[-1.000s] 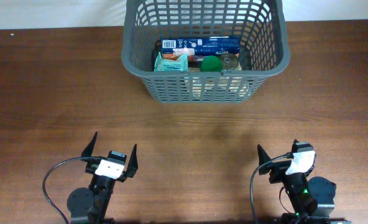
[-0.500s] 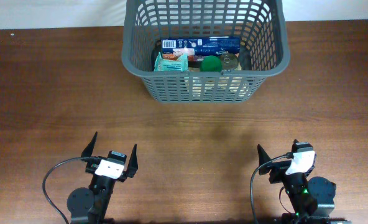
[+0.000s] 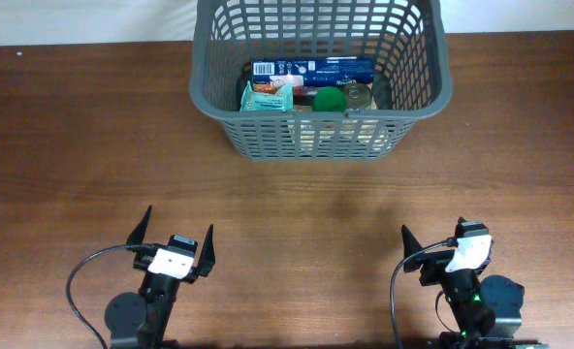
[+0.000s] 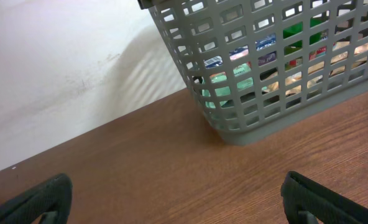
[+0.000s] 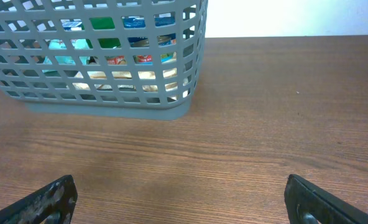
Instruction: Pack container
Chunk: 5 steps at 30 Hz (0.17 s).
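Basket (image 3: 321, 136) sits at twelve o'clock, groceries (image 3: 306, 87) inside. Left gripper (image 3: 178, 231) at seven and right gripper (image 3: 432, 242) at five hang spread, empty. Packing looks done: best to rest both arms low, clear of the basket.

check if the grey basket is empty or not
Not empty: dark grey plastic lattice basket holds a blue packet, teal pouch, round green lid.

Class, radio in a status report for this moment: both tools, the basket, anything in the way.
Left tool open, empty. Right tool open, empty. Basket upright on far side, groceries inside. Nothing between tools and basket.
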Available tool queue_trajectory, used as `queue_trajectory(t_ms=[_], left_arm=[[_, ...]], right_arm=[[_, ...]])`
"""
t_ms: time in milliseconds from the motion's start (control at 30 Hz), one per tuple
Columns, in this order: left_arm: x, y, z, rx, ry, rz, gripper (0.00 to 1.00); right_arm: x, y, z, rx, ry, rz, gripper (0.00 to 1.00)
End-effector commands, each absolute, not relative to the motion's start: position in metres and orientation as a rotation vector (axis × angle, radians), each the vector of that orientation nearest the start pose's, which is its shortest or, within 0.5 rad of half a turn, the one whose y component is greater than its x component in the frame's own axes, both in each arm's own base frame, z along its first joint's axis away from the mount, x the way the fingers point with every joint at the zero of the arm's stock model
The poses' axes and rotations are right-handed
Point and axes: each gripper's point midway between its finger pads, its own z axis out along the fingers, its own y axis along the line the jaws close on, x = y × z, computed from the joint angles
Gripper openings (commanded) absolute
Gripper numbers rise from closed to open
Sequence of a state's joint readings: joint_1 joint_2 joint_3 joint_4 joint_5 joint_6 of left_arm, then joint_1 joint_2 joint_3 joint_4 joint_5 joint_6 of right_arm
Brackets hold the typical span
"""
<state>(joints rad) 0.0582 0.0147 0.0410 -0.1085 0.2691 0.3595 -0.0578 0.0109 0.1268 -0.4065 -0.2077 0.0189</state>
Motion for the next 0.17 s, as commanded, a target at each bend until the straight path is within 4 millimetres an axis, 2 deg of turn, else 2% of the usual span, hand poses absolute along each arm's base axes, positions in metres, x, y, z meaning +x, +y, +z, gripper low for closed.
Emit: queue_trajectory(t_ms=[0, 133], left_arm=[[0.2406, -0.0321, 0.1622, 0.458, 1.583, 0.106, 0.99], [0.2406, -0.0321, 0.1622, 0.458, 1.583, 0.106, 0.99]], right_arm=[[0.2263, 0.0221, 0.1335, -0.076, 1.855, 0.159, 0.99], [0.2263, 0.0221, 0.1335, -0.076, 1.855, 0.159, 0.99]])
